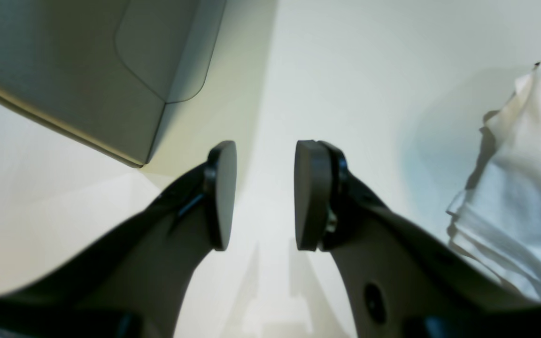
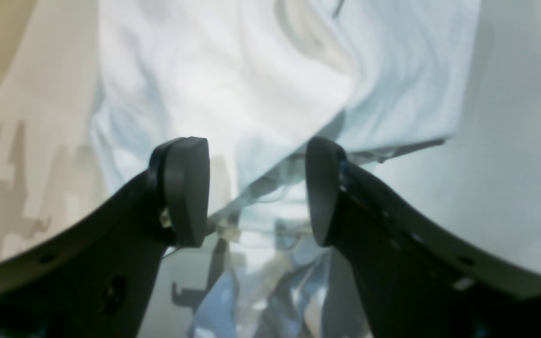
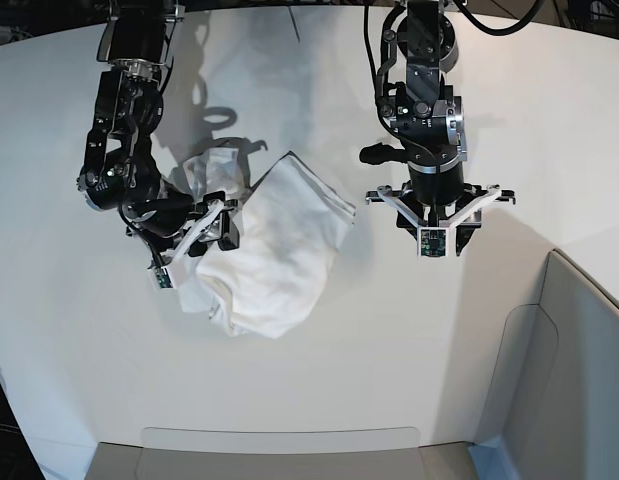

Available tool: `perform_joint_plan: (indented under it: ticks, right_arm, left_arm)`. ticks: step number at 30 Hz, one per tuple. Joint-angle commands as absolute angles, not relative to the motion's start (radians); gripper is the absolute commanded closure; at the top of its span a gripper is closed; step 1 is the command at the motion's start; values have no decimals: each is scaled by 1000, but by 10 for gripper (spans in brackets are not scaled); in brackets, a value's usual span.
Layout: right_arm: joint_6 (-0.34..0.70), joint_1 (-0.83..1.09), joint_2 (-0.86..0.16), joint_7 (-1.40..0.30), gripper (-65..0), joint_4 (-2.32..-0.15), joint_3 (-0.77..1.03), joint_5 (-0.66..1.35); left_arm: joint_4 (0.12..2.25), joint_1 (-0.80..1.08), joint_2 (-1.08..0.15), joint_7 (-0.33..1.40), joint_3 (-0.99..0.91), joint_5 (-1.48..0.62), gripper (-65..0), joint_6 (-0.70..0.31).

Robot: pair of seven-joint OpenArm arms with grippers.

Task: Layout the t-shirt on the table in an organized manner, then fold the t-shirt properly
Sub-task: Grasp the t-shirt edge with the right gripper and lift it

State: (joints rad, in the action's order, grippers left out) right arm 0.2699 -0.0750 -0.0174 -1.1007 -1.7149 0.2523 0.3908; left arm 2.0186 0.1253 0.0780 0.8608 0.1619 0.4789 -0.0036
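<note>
Half the t-shirt (image 3: pixel 274 250) crumpled; lettering hidden

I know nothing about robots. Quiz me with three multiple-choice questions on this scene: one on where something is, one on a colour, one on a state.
1. Where is the t-shirt?
A. In the grey bin
B. On the table
C. Hanging in the air

2. What colour is its visible cloth?
A. White
B. Red
C. Black

3. How is the left end effector?
A. Clamped on cloth
B. Open and empty
C. Holding a box

Answers:
1 B, it lies bunched on the white tabletop.
2 A, only white cloth shows.
3 B, its pads stand apart over bare table.
</note>
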Motion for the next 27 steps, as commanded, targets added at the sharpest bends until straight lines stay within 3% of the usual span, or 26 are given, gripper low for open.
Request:
perform_joint_plan:
  ticks: [1,17,19,23,27]
  right_arm:
    - [280,-101,-16,-1082,-329,-1733,251,400]
    - [278,-159,8,-1050,-317,-1569,222,395]
    - [278,-166,21,-1052,-253,-1578,222,394]
    - [278,-162,33,-1052,-9,-1627,185,386]
    - [285,-130,33,-1066,0,-1765,30,308]
  left_arm:
    - [2035,116,82,840,165,489,-219,1]
    - [2035,134,82,840,165,489,-219,1]
    - [2035,136,82,840,165,489,-219,1]
    - [2034,136,82,840,163,489,-219,1]
    - [2034,136,82,840,163,489,-219,1]
